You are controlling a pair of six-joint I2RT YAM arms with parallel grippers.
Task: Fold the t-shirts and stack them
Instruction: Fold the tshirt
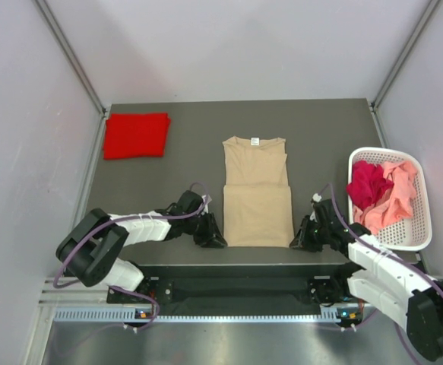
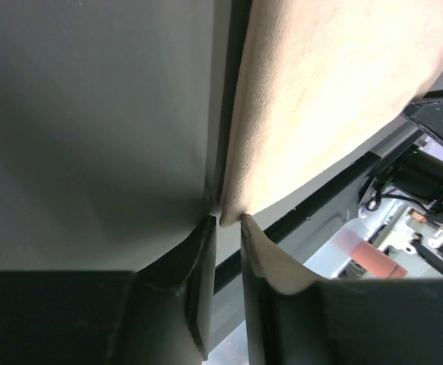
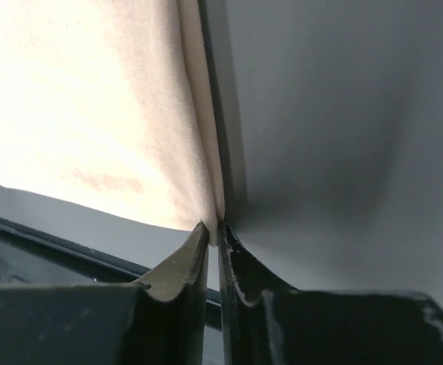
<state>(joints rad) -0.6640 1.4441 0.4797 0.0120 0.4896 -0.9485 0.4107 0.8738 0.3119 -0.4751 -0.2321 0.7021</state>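
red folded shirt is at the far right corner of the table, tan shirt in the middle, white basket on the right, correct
No: the top external view shows the red folded shirt at the far left corner of the table. The tan shirt is in the middle and the white basket on the right.

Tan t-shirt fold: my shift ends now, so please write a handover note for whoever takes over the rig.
Left tool: jaws narrow at tan t-shirt's near-left corner, grip unclear.
Right tool: pinching its near-right corner.
Done: red t-shirt folded, far left; tan sleeves folded in.
To do: fold tan up, stack it on red, then pink and red shirts in white basket.
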